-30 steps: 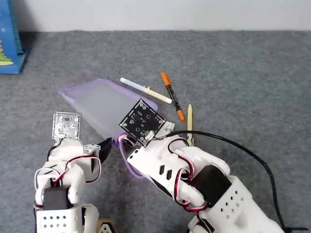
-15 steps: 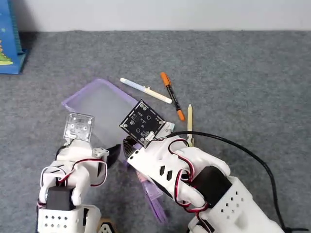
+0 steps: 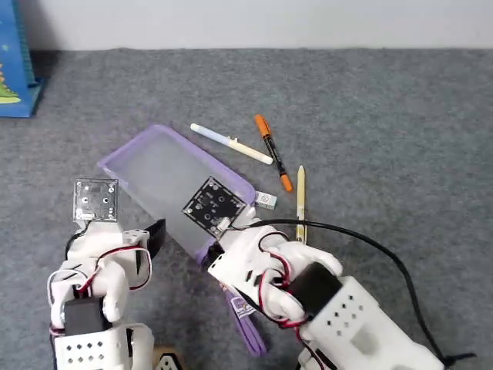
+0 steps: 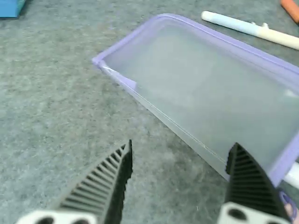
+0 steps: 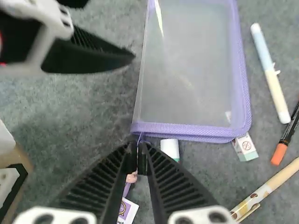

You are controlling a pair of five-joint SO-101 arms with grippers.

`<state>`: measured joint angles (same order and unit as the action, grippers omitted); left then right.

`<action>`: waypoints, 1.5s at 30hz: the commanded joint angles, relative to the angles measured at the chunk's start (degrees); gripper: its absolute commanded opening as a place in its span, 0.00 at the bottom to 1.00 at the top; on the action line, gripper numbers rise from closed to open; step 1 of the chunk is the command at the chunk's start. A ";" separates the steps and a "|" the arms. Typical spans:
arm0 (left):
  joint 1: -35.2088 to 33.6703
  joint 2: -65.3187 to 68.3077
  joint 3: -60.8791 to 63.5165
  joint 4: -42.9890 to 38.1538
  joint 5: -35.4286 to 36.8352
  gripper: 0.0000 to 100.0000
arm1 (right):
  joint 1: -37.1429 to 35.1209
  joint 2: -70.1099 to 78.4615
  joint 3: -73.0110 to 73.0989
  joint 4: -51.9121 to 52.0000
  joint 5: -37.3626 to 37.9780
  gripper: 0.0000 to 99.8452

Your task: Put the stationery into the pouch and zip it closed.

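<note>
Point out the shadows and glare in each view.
High view: even light, only soft shadows on the mat. Left wrist view: a pale sheen across the pouch, no hard glare. Right wrist view: a bright streak on the pouch, and a darker shadow under the left jaws.

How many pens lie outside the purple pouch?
3: a pale blue pen beside the pouch, an orange marker next to it, a tan pen nearby. A white stub by the pouch may be another.
</note>
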<state>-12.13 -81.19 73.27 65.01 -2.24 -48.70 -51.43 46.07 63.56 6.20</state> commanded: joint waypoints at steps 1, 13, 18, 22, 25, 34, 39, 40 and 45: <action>-0.79 -0.79 -0.66 -1.49 0.88 0.31 | 0.66 7.87 -1.58 -1.36 0.35 0.05; -0.79 -0.79 -0.66 -1.41 0.88 0.31 | 0.57 39.43 -12.40 -1.27 -2.99 0.12; -0.79 -0.79 -0.57 -1.41 0.88 0.31 | 0.22 42.24 -12.92 -1.36 -3.43 0.12; -0.70 -0.79 -0.48 -1.32 0.88 0.31 | 0.22 42.77 -12.66 -2.42 -3.43 0.12; -0.70 -0.79 -0.48 -1.32 0.88 0.31 | -0.40 42.77 -12.66 -2.42 -3.52 0.12; -0.70 -0.79 -0.40 -1.41 0.88 0.31 | -1.89 42.86 -12.57 -2.51 -6.59 0.12; -0.70 -0.79 -0.40 -1.41 0.88 0.31 | -1.89 45.49 -13.10 -2.59 -6.77 0.13; -0.70 -0.79 -0.40 -1.41 0.88 0.31 | -1.89 46.73 -13.63 -2.59 -6.86 0.15; -0.70 -0.79 -0.40 -1.49 0.88 0.31 | -1.89 52.35 -17.93 -0.75 -9.05 0.18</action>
<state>-12.57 -81.19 73.27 65.01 -1.80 -50.46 -0.53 32.62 61.98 -1.98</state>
